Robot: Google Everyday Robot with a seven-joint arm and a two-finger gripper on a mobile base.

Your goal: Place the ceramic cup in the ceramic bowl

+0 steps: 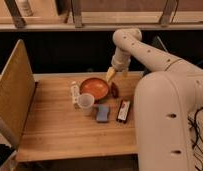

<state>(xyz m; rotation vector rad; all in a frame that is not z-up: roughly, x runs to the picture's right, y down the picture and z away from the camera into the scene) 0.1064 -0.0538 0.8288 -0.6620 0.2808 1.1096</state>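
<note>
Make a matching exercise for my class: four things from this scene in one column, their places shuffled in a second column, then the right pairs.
1. pale tapered ceramic cup
2. orange-red round ceramic bowl
3. slim white bottle
4. robot's gripper

A. over the bowl's back right edge
B. left of both cup and bowl
C. just in front of the bowl, on the wooden table
D. directly behind the cup

Pairs: 1-C, 2-D, 3-B, 4-A

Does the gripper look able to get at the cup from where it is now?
Probably yes. The gripper hangs by the bowl's far edge; the cup stands just in front of the bowl, nothing above it. The bottle close beside it narrows the approach.
</note>
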